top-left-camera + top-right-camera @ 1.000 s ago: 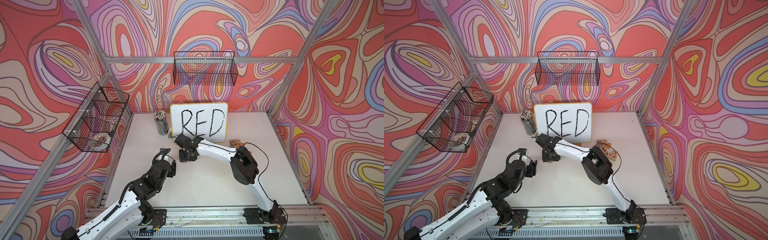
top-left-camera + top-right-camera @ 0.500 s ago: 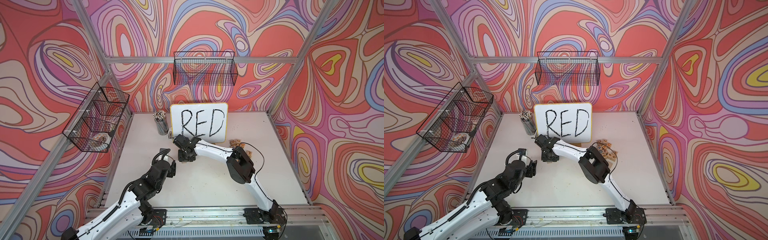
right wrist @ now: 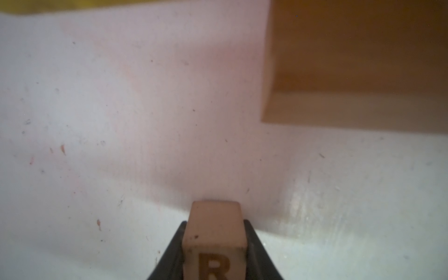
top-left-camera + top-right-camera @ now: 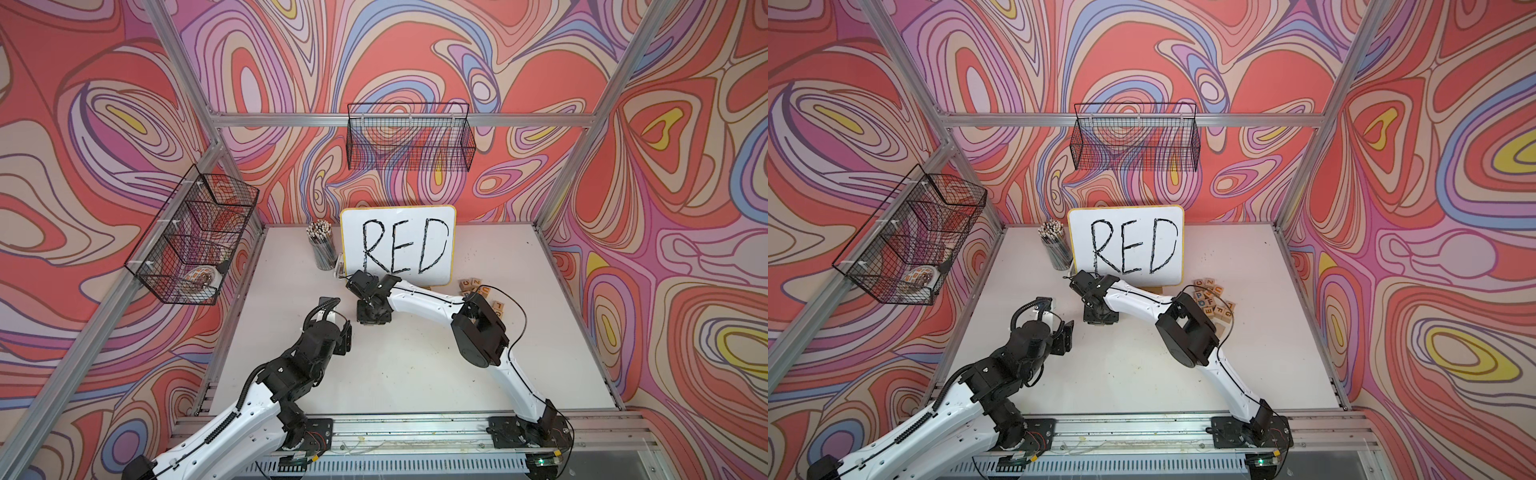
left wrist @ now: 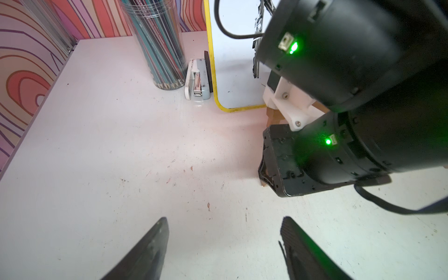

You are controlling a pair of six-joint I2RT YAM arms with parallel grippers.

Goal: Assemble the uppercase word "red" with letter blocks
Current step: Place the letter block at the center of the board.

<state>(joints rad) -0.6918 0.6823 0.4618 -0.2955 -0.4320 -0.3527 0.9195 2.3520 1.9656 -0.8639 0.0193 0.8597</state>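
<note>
A light-wood letter block printed with R (image 3: 215,232) sits between the two black fingers of my right gripper (image 3: 214,221), which is shut on it just above the white table. In both top views this gripper (image 4: 372,318) (image 4: 1100,320) points down in front of the left end of the whiteboard (image 4: 399,245). Its body hides the block there. My left gripper (image 5: 225,219) (image 4: 347,338) hovers a little nearer and to the left, open with only bare table between its fingers. Several other letter cubes (image 4: 1210,297) lie in a pile at the right, their letters too small to read surely.
A clear cup of pencils (image 4: 322,247) and a stapler (image 5: 197,80) stand left of the whiteboard. The board's wooden stand (image 3: 358,72) is close behind the held block. Wire baskets (image 4: 409,137) (image 4: 195,232) hang on the back and left walls.
The right arm's elbow has shifted slightly to the left, while its gripper stays in front of the whiteboard. The left arm has not moved.
</note>
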